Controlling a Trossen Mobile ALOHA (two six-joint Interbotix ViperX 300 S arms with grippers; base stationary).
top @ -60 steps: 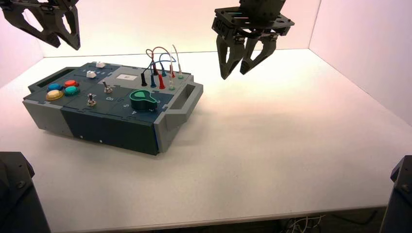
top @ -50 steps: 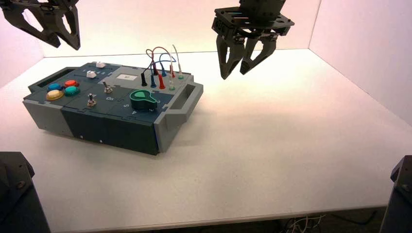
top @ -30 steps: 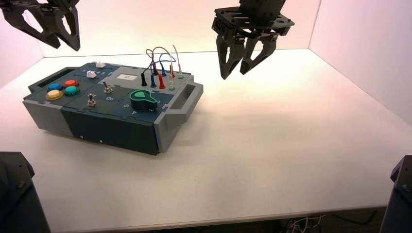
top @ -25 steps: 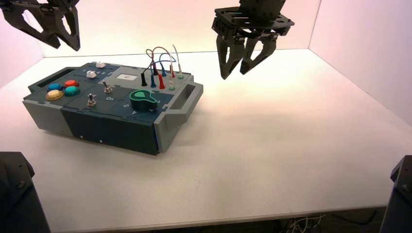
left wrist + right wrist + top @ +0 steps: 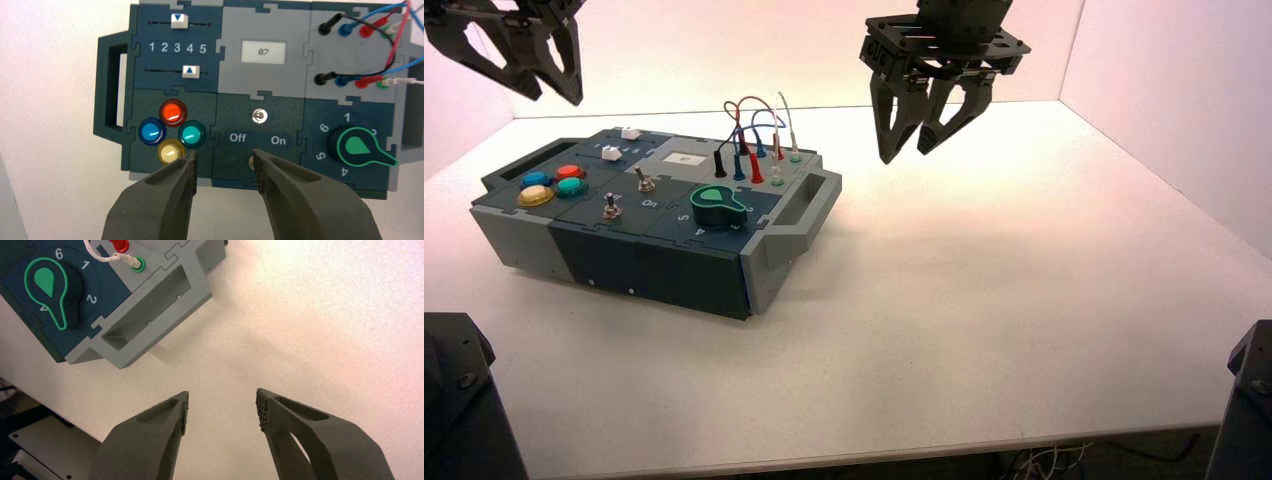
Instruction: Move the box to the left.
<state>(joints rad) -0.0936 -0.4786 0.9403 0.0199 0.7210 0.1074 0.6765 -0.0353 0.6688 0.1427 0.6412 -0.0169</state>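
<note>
The left gripper's (image 5: 554, 93) jaws are spread with nothing between them — it hangs above the far left of the table (image 5: 984, 330). The right gripper's (image 5: 906, 150) jaws are spread too, also with nothing between, in the air beyond and to the right of the box (image 5: 624, 250). That box sits on the table's left side, at a slant — red, blue, green and yellow buttons (image 5: 173, 112) on its left part, two switches (image 5: 259, 115) mid-panel, a green knob (image 5: 357, 146) near its right handle (image 5: 155, 315).
</note>
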